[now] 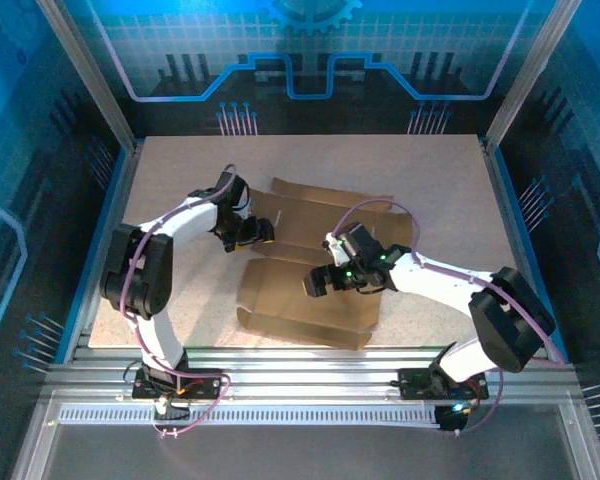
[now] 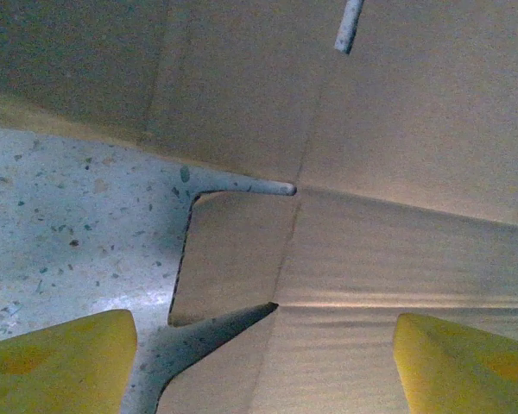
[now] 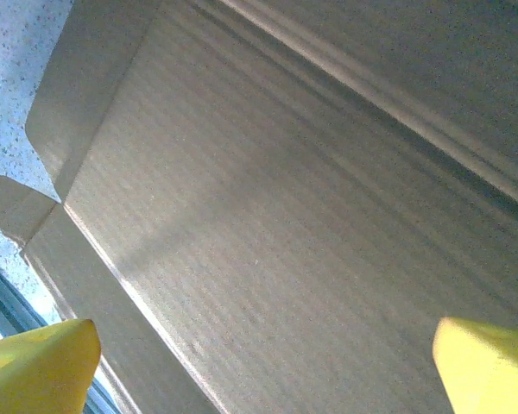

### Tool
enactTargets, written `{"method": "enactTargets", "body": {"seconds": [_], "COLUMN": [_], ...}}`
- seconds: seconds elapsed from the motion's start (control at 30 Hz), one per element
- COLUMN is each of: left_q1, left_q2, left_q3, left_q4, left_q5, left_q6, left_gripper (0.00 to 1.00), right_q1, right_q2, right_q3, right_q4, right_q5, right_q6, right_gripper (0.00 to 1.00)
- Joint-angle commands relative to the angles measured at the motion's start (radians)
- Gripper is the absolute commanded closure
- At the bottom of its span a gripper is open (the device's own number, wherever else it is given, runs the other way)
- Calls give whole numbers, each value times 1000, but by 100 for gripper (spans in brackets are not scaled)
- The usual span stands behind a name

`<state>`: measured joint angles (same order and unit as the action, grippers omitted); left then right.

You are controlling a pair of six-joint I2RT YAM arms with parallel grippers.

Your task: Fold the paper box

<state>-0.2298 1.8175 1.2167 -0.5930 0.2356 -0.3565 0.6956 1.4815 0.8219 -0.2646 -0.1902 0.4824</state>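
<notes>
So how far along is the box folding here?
Done: nothing visible; the paper box lies as an open, creased sheet on the table. In hand: both pincers open above it, the left pincer by a notched left edge, the right pincer over the near panel. Left: all flaps and walls yet to fold.

Plain brown paper box (image 1: 300,310), speckled table (image 1: 180,170)

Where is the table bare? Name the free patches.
Bare table runs behind the paper box along the far edge, widest far-right. A smaller patch lies near-left, between left arm and sheet. Crowded centre: left gripper and right gripper over the cardboard.
</notes>
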Motion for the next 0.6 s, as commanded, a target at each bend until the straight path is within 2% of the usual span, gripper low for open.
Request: {"method": "enactTargets", "body": {"seconds": [0.0, 0.4, 0.57], "left_q1": [10, 12, 14], "left_q2": [26, 90, 89], "left_q3": [31, 48, 52], "left_q4": [10, 69, 77], "left_q5": [-8, 64, 102], "left_q6": [20, 31, 26], "left_gripper": [21, 23, 28], "right_q1": [21, 48, 51], "right_q2": [27, 70, 78], "right_q3": [-7, -42, -46], "right_q4": [2, 16, 24], "right_q5": [19, 45, 44], "right_q6": [16, 27, 32], "right_gripper": [0, 0, 0]}}
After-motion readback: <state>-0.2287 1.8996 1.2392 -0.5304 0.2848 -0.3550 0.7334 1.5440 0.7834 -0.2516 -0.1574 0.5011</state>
